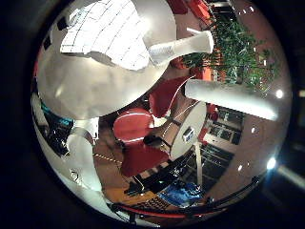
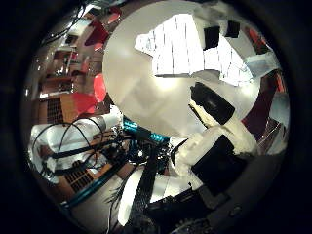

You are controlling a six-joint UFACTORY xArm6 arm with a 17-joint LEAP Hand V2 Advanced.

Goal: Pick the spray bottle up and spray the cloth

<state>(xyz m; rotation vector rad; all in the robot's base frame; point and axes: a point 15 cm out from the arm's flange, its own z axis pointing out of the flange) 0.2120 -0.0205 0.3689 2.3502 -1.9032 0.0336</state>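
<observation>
Checked cloth [image 2: 190,48] on round white tabletop [image 2: 141,97]; spray bottle beside the cloth.
Cloth: light, limp. Hand [image 2: 214,156] fingers relaxed, empty; bottle grip point cannot be judged.

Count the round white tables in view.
2. The near table fills much of the view and has the checked cloth lying on it. The far table stands beside the red chairs. Others may lie out of view.
</observation>
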